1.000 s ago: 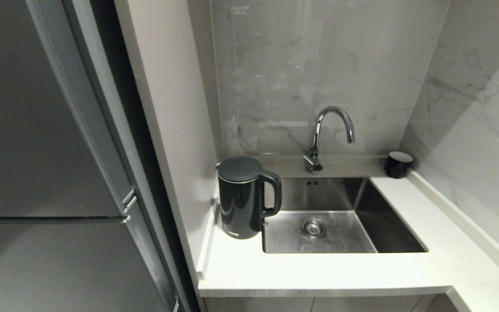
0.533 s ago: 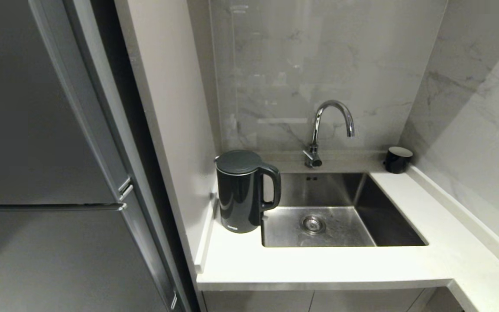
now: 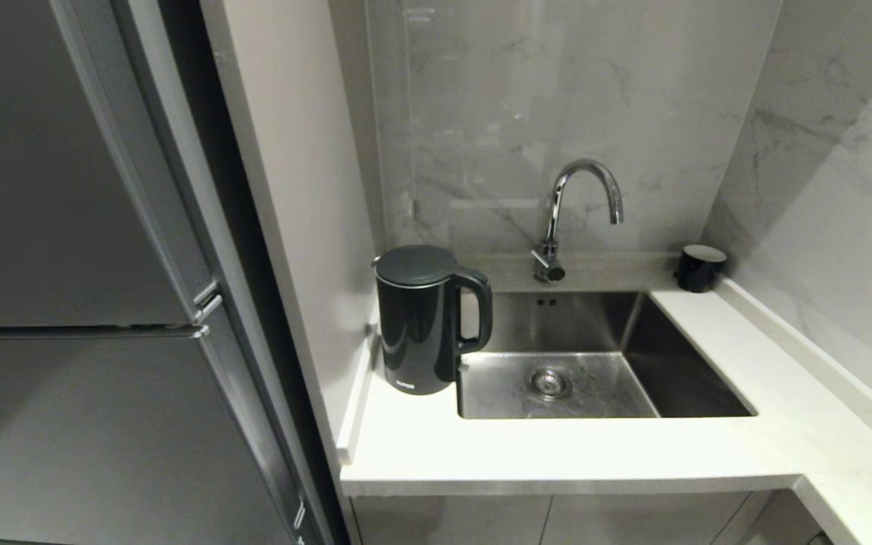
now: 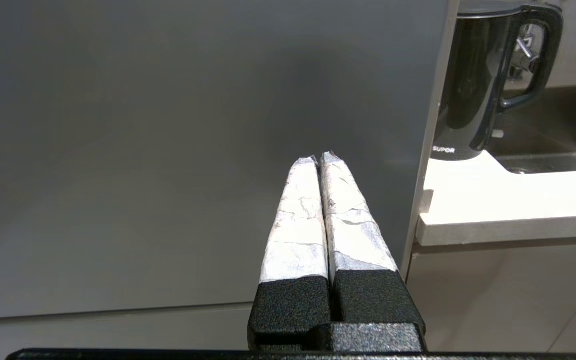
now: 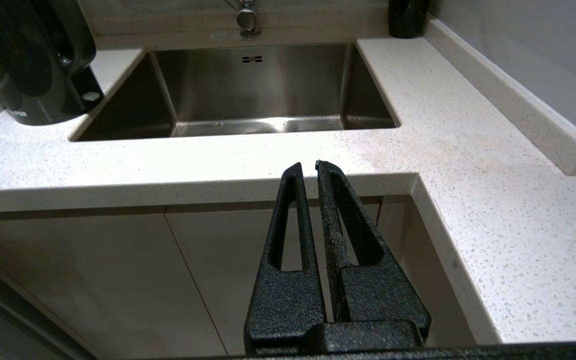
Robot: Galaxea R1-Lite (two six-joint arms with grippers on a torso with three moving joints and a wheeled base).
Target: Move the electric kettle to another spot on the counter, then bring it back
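A: Progress?

B: None that shows. Kettle stands upright on the counter, far left corner, just left of the sink, handle turned toward the basin. Nothing grips it. Both legs, out and back, look undone.

A: Grippers?

B: Left gripper low by the grey fridge door, jaws pressed together, empty. Right gripper below the counter's near edge, jaws nearly touching, empty. Both well apart from the kettle.

A: Count?

B: One kettle, one sink, one tap, one small black cup far right.
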